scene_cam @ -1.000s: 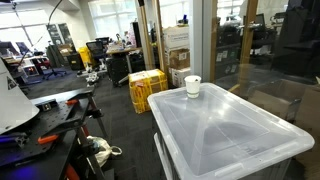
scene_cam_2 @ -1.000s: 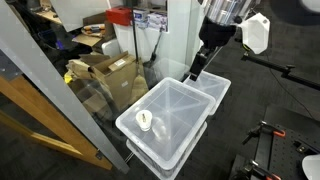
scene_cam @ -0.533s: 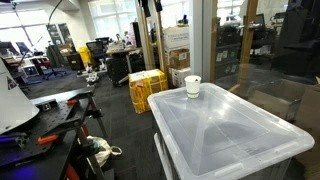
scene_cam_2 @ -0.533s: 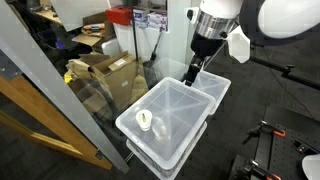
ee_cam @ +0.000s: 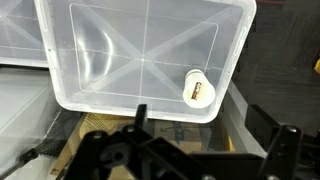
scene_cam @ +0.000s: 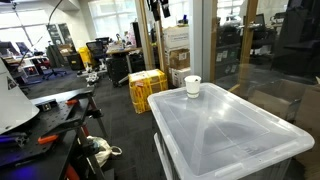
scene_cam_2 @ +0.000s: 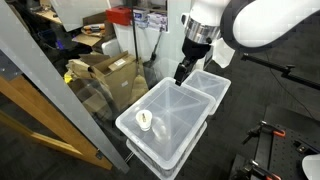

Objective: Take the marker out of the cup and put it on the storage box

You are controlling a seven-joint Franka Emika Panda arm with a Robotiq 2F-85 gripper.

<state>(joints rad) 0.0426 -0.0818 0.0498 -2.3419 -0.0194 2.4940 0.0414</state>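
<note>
Hovering above the far edge of the large translucent whitish plastic storage box (scene_cam_2: 178, 118), the Robotiq gripper (scene_cam_2: 181, 76) has its jaws spread wide with nothing between them. Wrist view shows the black fingers (ee_cam: 140, 115) apart, with the ridged clear lid (ee_cam: 140, 55) below.

The small white round cup (scene_cam_2: 145, 119) stands upright on the lid near one corner, well apart from the gripper. The slim dark marker (ee_cam: 198, 93) is inside the cup. Only a dark bit shows at the mouth in wrist view, and it is too small to make out in both exterior views.

A second similar translucent bin (scene_cam_2: 212, 85) sits just beside the box.

Room:
- dark carpet floor (scene_cam: 120, 120)
- yellow crates (scene_cam: 147, 88) beyond the box
- brown cardboard boxes (scene_cam_2: 105, 68) behind a wood-framed glass panel (scene_cam_2: 85, 105)
- desks (scene_cam: 40, 62) and office clutter far back
</note>
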